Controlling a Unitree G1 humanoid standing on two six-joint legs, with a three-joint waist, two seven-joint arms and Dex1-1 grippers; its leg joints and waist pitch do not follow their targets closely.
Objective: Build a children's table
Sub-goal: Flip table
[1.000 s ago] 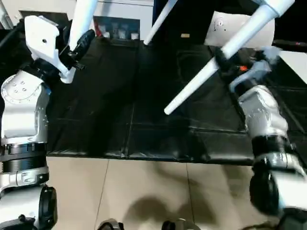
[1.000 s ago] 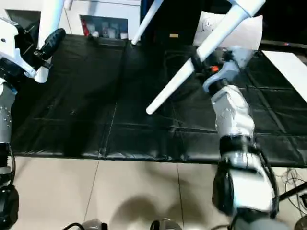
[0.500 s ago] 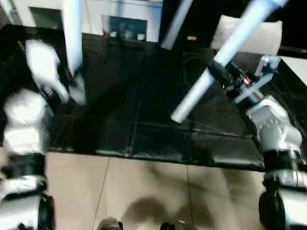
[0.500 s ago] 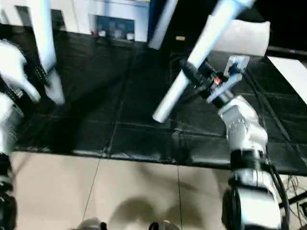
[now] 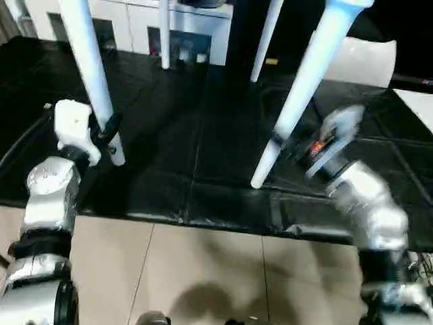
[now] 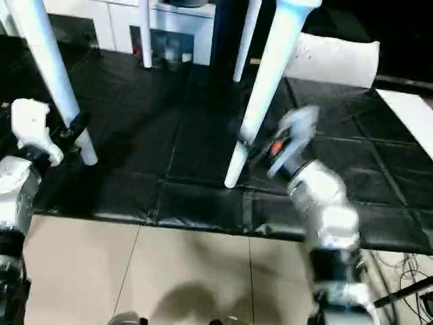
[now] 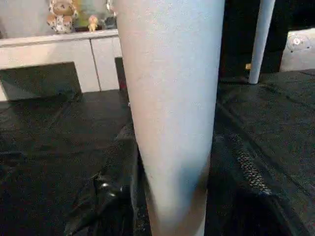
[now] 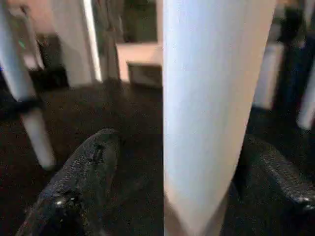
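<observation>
Both legs stand much closer to upright than a second ago, when the right one slanted steeply across the mat; you have swung the table toward standing on its feet.

Left end effector (image 5: 108, 128): closed around the lower part of the near-left leg (image 5: 91, 74), black fingers (image 7: 106, 189) on either side of it, just above the foot. Right end effector (image 5: 287, 145): wider set, clamped on the near-right leg (image 5: 304, 81) low down, one finger (image 8: 74, 182) visible on each side of it. That arm is blurred, so contact quality is hard to read.

Children's table: its top is above the frame edge, four legs pointing down over the black mat (image 5: 196, 169). The two far legs (image 5: 164, 34) hang toward the white cabinet (image 5: 135, 24). The near-right foot looks close to or touching the mat; I cannot tell which. The near-left foot is still well above the mat.

Risks, as judgement:
- You grip smooth tapered plastic near the thin end; a leg can slide through the fingers and the table drops or twists.
- The near-right leg leans more than the left; uneven lowering can lever it in its socket or pop it loose.
- A foot can snag a mat fold and tip the table.
- The far legs sit near the cabinet; pushing forward could knock it.
</observation>
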